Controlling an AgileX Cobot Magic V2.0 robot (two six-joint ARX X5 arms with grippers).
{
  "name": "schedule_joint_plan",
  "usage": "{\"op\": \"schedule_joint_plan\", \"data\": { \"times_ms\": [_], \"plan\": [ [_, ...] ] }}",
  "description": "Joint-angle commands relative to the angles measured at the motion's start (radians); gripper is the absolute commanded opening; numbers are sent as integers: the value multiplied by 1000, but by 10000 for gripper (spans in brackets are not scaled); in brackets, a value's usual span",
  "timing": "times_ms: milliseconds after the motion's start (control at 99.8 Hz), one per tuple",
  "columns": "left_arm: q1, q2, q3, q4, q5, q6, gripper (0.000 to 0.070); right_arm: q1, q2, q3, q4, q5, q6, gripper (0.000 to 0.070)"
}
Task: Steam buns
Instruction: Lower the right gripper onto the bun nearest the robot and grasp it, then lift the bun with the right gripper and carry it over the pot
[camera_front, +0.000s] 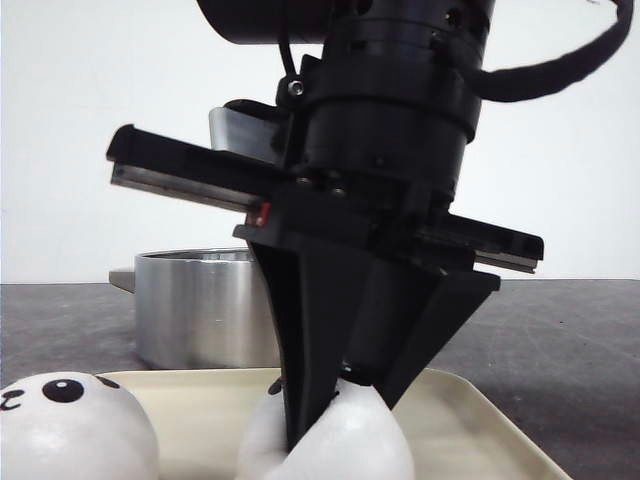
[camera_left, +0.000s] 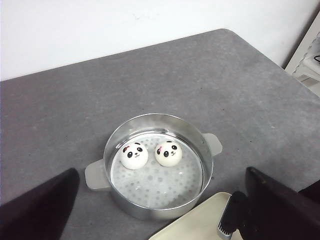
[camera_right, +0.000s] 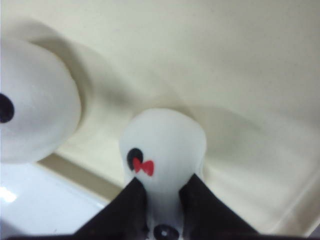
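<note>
Filling the middle of the front view, the right gripper points straight down over the tray, its black fingers squeezed onto a bun so hard that the soft white dome bulges narrow between them. That pinched bun shows a black eye patch and a small red bow, and it sits low in the frame's centre, on the cream tray. A second bun lies just beside it at lower left, panda eyes turned up. Behind the tray stands the steel pot, and inside it, side by side and nearly touching, two more buns rest face-up on the perforated steamer plate. The left gripper hangs high over the pot with its dark fingers spread wide at the frame's lower corners, holding nothing.
</note>
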Motion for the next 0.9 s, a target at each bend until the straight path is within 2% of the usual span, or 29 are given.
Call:
{"op": "schedule_joint_plan", "data": {
  "times_ms": [0, 130, 210, 270, 321, 411, 481, 531, 791, 891],
  "plan": [
    [-6, 6, 21, 10, -6, 6, 677, 12, 18, 9, 10, 31, -21, 0],
    [-6, 6, 21, 10, -6, 6, 677, 12, -61, 46, 6, 29, -37, 0],
    [-6, 6, 21, 10, -6, 6, 677, 14, -124, 108, -15, -16, -42, 0],
    [-6, 6, 21, 11, -6, 7, 677, 17, -161, 169, -37, -22, -48, 0],
    [-6, 7, 21, 12, -6, 10, 677, 16, -183, 227, -61, -18, -72, 0],
    [-6, 12, 21, 22, -6, 11, 677, 1, -189, 343, -115, 46, -128, 0],
    [-6, 14, 21, 33, -6, 11, 677, -34, -183, 416, -141, 115, -183, 0],
    [-6, 14, 21, 41, -6, 10, 677, -60, -169, 441, -132, 128, -208, 0],
    [-6, 23, 21, 39, -6, 10, 677, -247, -37, 463, -105, 108, -299, 0],
    [-6, 23, 21, 39, -6, 10, 677, -292, 38, 463, -79, 73, -325, 0]
  ]
}}
